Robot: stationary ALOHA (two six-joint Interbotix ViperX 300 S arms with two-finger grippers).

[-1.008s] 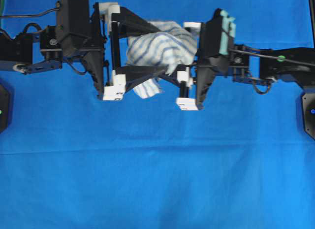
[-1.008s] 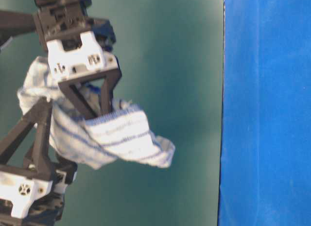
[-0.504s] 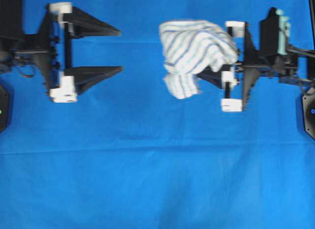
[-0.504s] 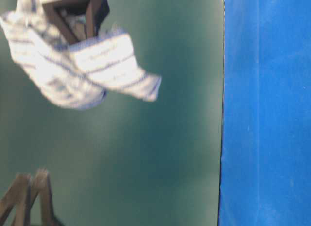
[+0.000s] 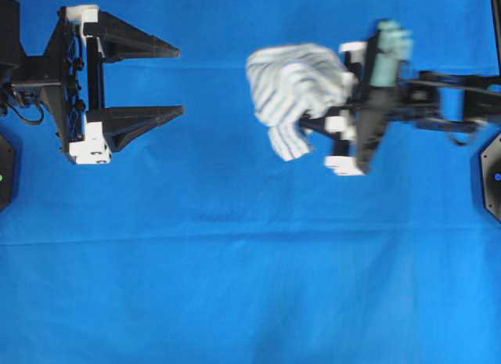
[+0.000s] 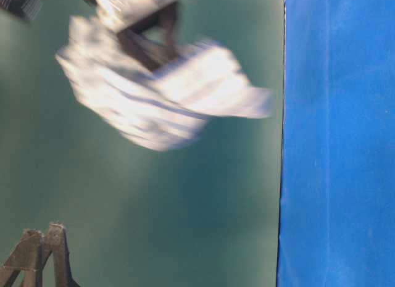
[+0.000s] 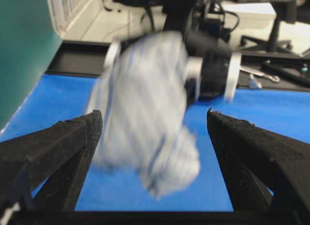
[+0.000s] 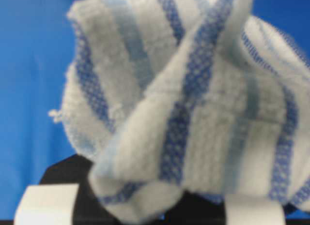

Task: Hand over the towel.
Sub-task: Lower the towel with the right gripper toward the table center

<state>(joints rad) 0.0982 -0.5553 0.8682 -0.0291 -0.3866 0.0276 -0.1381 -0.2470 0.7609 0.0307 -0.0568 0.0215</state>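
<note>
**Striped cloth hanging from the right gripper, left gripper standing apart**

White and soft, with thin blue and grey stripes, the small towel (image 5: 296, 94) is hanging bunched in the air above the big plain blue sheet (image 5: 250, 270) that is covering the table. In the right wrist view its folds (image 8: 184, 104) are filling nearly the whole picture, draping over the black and white finger mounts at the bottom edge. The black right gripper (image 5: 322, 106) is clenching the cloth at its right side, its jaws standing close together around a fold, and one loose corner is drooping below the bundle. From table level the towel (image 6: 166, 95) is showing blurred against the dark green wall (image 6: 154, 207), clear of the blue sheet.

At the left of the overhead view the black left gripper (image 5: 174, 78) is standing well apart from the towel, with its two pointed fingers (image 7: 53, 147) spread wide and holding nothing. In the left wrist view the towel (image 7: 145, 123) is appearing between those fingers but beyond them, not touching either one.
</note>
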